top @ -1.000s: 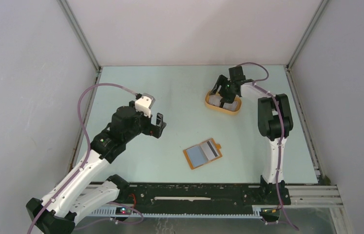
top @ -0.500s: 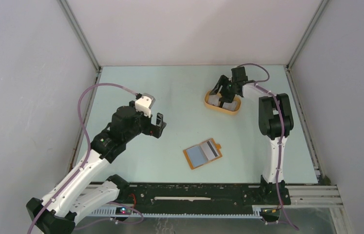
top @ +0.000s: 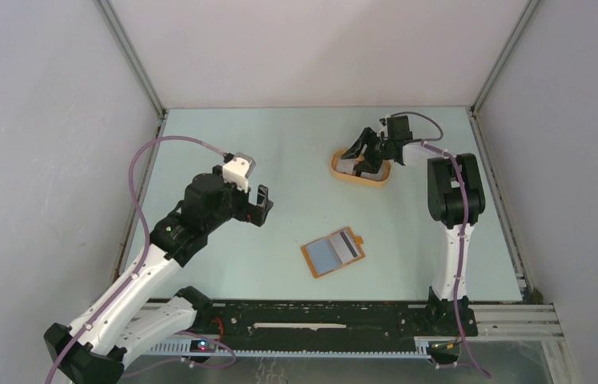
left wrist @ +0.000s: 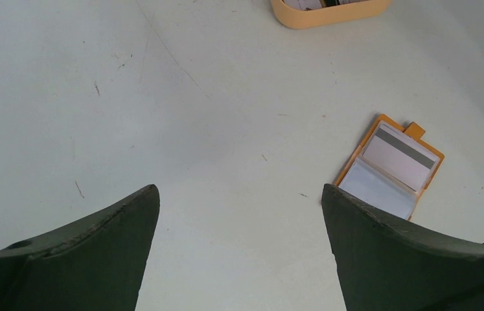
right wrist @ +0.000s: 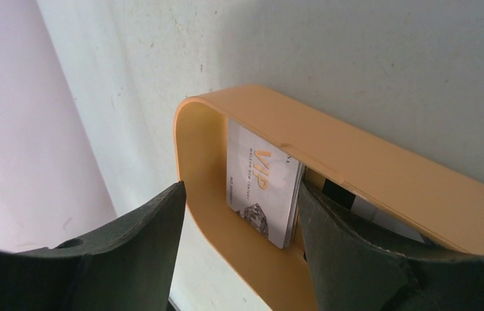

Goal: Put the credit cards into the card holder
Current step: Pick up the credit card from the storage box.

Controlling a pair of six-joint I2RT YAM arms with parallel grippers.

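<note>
Credit cards lie flat in a stack at one end of the orange tray; the top one reads VIP. Another card edge with a dark stripe shows deeper in the tray.

My right gripper is down at that end of the tray, spread wide and gripping nothing. One finger is outside the tray's end wall, the other inside, just beside the stack.

Card holder lies open and flat on the counter, well apart from the tray, on the side toward my bases. It has two cards in it, one bluish and one pale striped card.

My left gripper is wide and empty, hanging over the counter well apart from the tray, on its left.
</note>
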